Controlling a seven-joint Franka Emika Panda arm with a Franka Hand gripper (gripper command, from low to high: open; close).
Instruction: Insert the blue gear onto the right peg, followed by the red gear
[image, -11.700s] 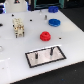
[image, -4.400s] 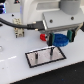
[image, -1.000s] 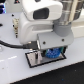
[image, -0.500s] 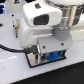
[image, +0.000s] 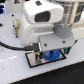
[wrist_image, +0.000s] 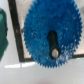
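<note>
The arm is bent low over the grey black-framed plate (image: 46, 58), and its bulk hides most of what is under it. What shows beneath the hand (image: 48, 53) is the blue gear (image: 49, 55), sitting over the plate. From the wrist view the blue gear (wrist_image: 52, 36) fills nearly the whole picture, toothed rim all round, with a dark peg standing up out of its centre and a pale rounded tip on top of that peg; I take this for the right peg (wrist_image: 55, 51) seen through the centre hole, though the blur makes that a guess. Whether the hand is clamped on the gear or has spread apart I cannot tell; how its fingers stand is not clear in either view. Beside the gear, past the plate's black frame (wrist_image: 17, 30), one of the gripper's green finger pads shows at the picture's edge. The red gear is not in sight, likely hidden behind the arm. The gear is down on the peg, which stands well through it. Lifting away with the gear dragging could still pull it back up.
</note>
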